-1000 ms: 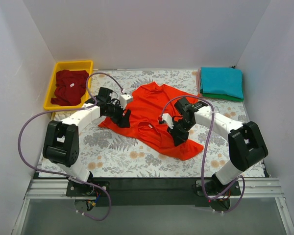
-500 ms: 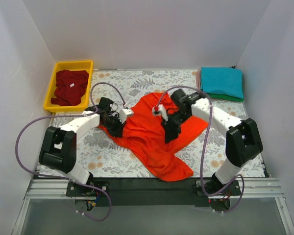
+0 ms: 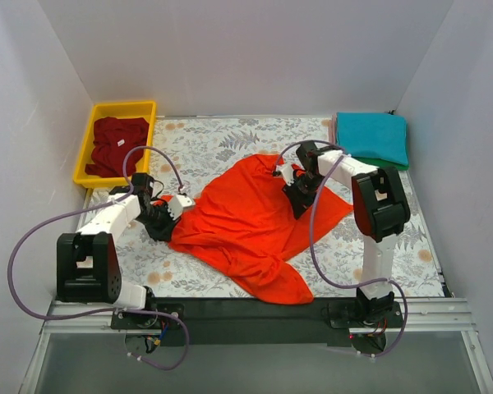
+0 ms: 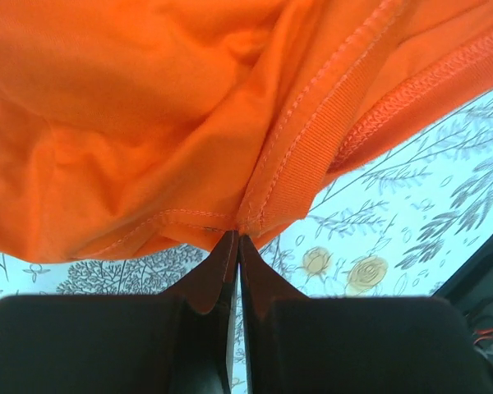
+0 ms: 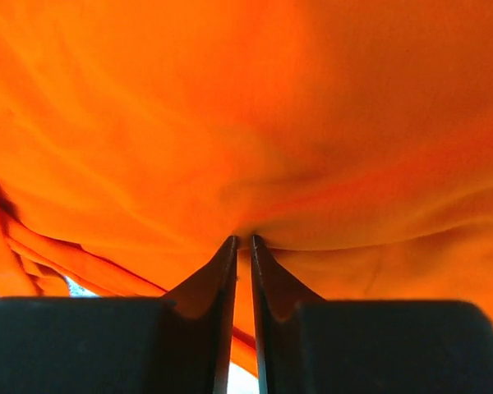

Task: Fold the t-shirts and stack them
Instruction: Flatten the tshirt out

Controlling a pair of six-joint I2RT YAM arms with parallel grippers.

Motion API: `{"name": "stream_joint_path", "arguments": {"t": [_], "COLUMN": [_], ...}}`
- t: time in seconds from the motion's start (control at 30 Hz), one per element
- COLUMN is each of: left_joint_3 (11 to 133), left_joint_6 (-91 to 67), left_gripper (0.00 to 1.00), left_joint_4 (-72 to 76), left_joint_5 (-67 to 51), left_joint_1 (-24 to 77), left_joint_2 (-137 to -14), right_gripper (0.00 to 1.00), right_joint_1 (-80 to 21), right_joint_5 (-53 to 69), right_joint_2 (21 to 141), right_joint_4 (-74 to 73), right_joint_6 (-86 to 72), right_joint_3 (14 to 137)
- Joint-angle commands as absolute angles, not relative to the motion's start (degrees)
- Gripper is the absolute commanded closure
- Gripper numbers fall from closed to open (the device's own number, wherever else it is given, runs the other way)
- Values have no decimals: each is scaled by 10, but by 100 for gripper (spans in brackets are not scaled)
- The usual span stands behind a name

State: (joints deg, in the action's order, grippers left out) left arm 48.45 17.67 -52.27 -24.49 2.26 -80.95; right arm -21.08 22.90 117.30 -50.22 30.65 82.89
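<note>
Orange-red t-shirt [image 3: 246, 226] lay spread but rumpled at the centre of the floral table [image 3: 205, 139], not yet folded. The left gripper [image 3: 163, 223] held its 9 o'clock edge, jaws clamped on a seamed hem. The right gripper [image 3: 300, 193] pinched cloth toward 2 o'clock, jaws likewise closed tight on fabric. At 1 o'clock a teal t-shirt [image 3: 371, 135] sat folded on a green t-shirt [image 3: 370, 162]. At 11 o'clock a maroon t-shirt [image 3: 117, 144] lay crumpled in a yellow bin [image 3: 123, 107]. Two looked finished; two remained.

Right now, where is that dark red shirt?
In the top view, the maroon t-shirt lies crumpled inside the yellow bin at the table's far left corner, apart from the orange-red t-shirt spread mid-table.
</note>
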Motion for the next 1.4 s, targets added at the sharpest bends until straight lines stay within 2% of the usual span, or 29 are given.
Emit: {"name": "stream_joint_path", "arguments": {"t": [0.0, 0.1, 0.2, 0.23, 0.3, 0.33, 0.37, 0.47, 0.6, 0.73, 0.83, 0.97, 1.1, 1.37], "left_joint_3": [483, 496, 539, 549, 581, 594, 606, 654, 699, 676, 644, 584, 548, 526], "left_joint_6": [229, 236, 225, 222, 212, 205, 202, 184, 121, 20, -48, -95, -117, -134], "left_gripper": [100, 100, 100, 100, 99, 94, 81, 63, 53, 51, 49, 48, 44, 43], "left_joint_4": [-530, -503, -495, -496, -499, -511, -521, -557, -570, -509, -465, -425, -395, -369], "left_joint_5": [-220, -202, -211, -214, -230, -237, -257, -313, -386, -376, -349, -332, -309, -294], "left_joint_1": [1, -47, -67, -67, -67, -67, -68, -69, -59, -14, 35, 76, 92, 107], "left_joint_2": [-830, -870, -915, -925, -934, -936, -936, -917, -879, -846, -837, -826, -834, -842], "right_gripper": [82, 82, 84, 84, 82, 80, 75, 70, 67, 66, 66, 66, 60, 62], "right_joint_1": [-216, -221, -276, -323, -371, -394, -397, -353, -239, -144, -127, -126, -126, -124], "right_joint_5": [99, 109, 146, 163, 240, 266, 302, 309, 321, 245, 182, 181, 167, 156], "right_joint_2": [1182, 1133, 1063, 1042, 987, 975, 960, 961, 1015, 1078, 1120, 1155, 1164, 1211], "right_joint_4": [-499, -512, -560, -576, -639, -661, -689, -700, -695, -616, -601, -604, -592, -568], "right_joint_6": [329, 351, 409, 436, 463, 473, 482, 459, 405, 310, 273, 254, 240, 207], "right_joint_3": [757, 680, 601, 581, 562, 569, 603, 702, 846, 935, 975, 977, 955, 970]}}
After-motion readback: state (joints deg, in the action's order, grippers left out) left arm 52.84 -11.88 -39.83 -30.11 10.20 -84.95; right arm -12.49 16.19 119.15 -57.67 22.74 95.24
